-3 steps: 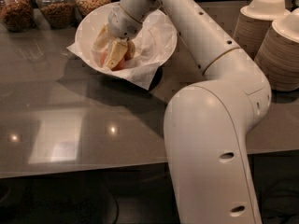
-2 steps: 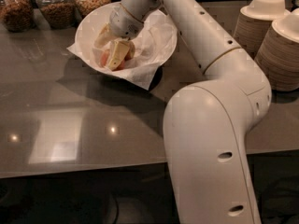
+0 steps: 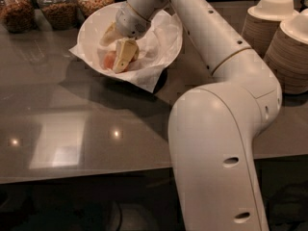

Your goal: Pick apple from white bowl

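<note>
Reaching into the bowl [image 3: 91, 25] from the upper right of the camera view, the white arm [image 3: 211, 47] ends in the tool [image 3: 121, 57], which sits low inside the bowl, over the crumpled paper [image 3: 161, 37] that lines it. The tool's pale beige tip points down and to the left, with its end near the bowl's front rim. The tool is partly open; whether it is holding anything cannot be told from here. The apple [image 3: 109, 60] lies in the bowl, showing as a small reddish patch just left of the tool's tip; it is either touching the tip or very close to it, and the tool partly hides it. The bowl stands on the grey desk [image 3: 72, 114] towards the back left. The paper spills over its rim on the left and hangs in a point over the front right edge. Behind the bowl, along the far edge of the desk, stand three glass jars [image 3: 57, 6] with brown and orange contents. At the right edge, well apart from the bowl, stand two tall stacks of beige paper bowls [image 3: 291, 52]. The arm's thick lower link [image 3: 216, 158] fills the foreground on the right and covers part of the desk's near edge. The polished top shows pale reflections at front left.
</note>
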### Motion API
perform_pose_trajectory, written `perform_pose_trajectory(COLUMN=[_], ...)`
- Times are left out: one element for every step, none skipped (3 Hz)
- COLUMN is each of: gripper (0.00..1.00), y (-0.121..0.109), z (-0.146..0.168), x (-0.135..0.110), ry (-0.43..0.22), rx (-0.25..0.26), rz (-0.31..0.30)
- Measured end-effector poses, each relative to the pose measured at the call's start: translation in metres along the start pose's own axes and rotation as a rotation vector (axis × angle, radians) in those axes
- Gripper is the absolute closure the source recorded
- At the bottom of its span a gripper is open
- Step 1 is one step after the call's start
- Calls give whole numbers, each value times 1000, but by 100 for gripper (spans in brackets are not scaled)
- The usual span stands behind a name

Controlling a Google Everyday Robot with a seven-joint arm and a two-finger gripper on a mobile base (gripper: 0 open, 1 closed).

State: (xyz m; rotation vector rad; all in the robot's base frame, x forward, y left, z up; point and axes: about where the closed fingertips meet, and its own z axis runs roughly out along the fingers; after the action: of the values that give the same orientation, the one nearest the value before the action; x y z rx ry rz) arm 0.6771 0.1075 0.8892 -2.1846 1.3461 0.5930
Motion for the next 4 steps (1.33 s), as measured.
perform_pose_trajectory(gripper=[30, 31, 32, 34], y=[1, 3, 4, 5], z=[-3, -6, -6, -4], x=[3, 9, 10, 19], ry=[8, 19, 21, 38], rx=[-1, -1, -1, -8], rz=[6, 17, 19, 30])
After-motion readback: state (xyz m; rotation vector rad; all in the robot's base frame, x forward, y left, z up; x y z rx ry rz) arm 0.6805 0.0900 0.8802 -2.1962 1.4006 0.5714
